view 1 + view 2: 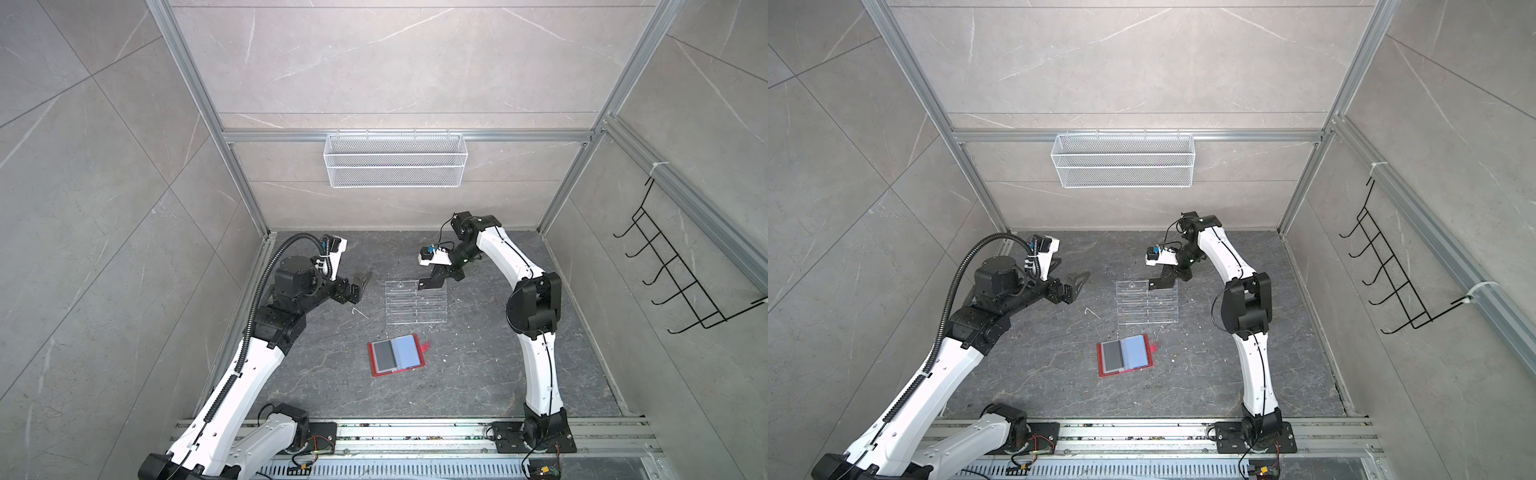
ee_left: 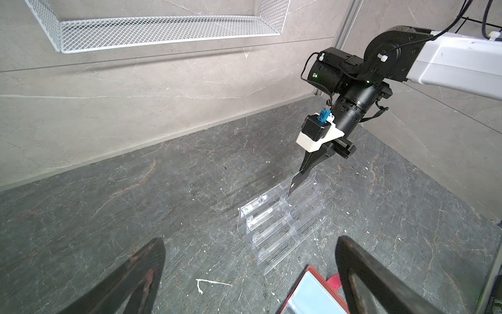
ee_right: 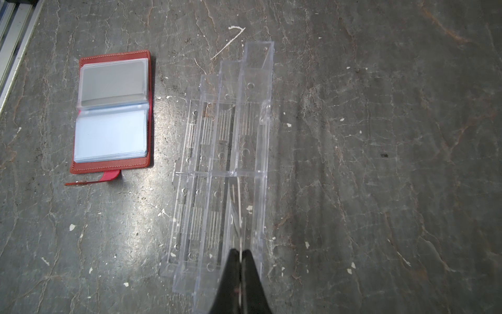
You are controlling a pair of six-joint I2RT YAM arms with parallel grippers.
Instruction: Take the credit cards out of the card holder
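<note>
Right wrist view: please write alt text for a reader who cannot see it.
The shut right gripper pinches a thin card, seen edge-on, over a clear tiered rack on a dark table. Beside the rack, apart from it, a red card holder lies open with a grey card inside.

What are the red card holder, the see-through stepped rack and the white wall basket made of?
The card holder looks like red leather or an imitation, matte with pale stitching. The rack looks like glossy clear acrylic: the floor shows through. The basket appears to be white-coated metal mesh.
</note>
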